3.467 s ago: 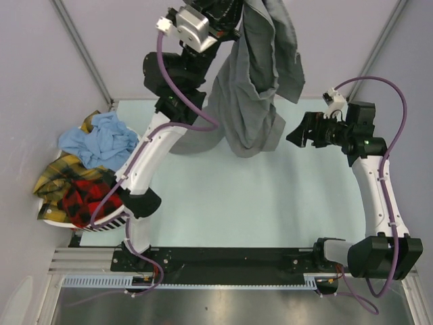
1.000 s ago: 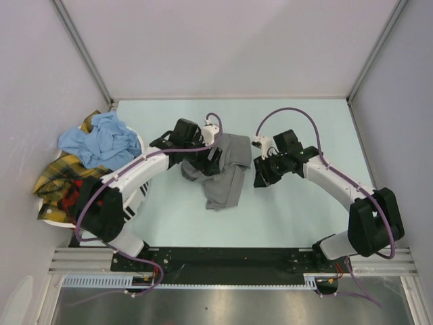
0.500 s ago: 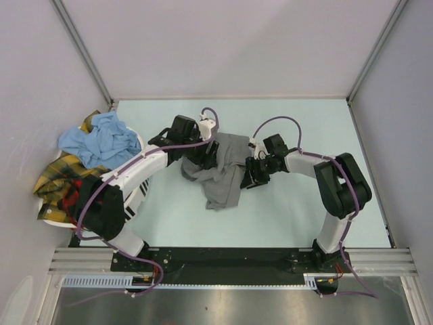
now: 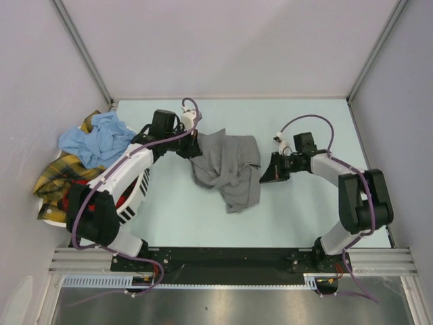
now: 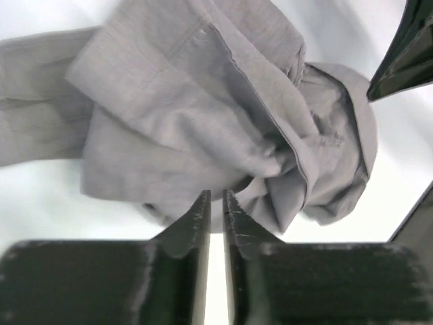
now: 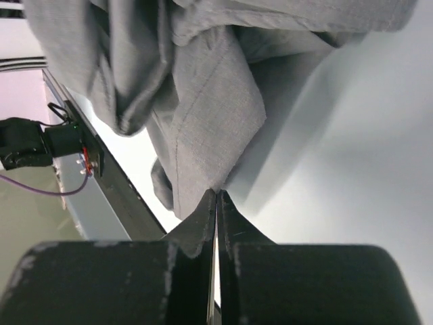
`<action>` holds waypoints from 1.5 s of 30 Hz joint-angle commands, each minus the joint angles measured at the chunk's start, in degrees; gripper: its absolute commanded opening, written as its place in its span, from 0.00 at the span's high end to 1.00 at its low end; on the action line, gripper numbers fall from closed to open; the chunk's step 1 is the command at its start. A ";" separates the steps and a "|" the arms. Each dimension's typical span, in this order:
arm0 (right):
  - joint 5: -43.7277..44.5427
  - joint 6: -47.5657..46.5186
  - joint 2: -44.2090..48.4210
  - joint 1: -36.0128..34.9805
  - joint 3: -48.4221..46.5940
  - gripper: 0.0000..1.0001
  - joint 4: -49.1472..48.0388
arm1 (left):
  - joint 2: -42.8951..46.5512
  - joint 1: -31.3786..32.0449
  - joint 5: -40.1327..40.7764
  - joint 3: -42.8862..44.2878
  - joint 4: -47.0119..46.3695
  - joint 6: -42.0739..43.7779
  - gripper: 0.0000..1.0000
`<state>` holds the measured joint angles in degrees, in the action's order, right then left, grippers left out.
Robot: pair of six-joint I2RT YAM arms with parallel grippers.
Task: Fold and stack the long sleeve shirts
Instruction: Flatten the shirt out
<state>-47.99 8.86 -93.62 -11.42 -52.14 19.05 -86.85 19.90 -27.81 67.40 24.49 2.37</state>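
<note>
Grey shirt lies crumpled in the middle of the table, between our two arms. At the table's left edge we see a white basket heaped with the light blue shirt and the yellow plaid shirt. Our left gripper is closed at the grey cloth's upper left edge, and our right gripper is closed at its right edge. Whether either pinches fabric, we cannot tell.

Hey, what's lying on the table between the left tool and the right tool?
The crumpled grey shirt lies between the left tool and the right tool, with its edges reaching both tips. The top view shows it best.
</note>
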 commanded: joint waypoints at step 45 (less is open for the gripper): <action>16.69 -31.00 4.06 16.07 -6.13 1.00 27.70 | 9.50 -17.35 3.47 10.56 5.48 1.31 1.00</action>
<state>-35.55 -15.88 -88.92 2.46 -56.29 42.44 -81.08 5.78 -25.50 74.87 30.24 1.67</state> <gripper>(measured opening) 0.009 0.003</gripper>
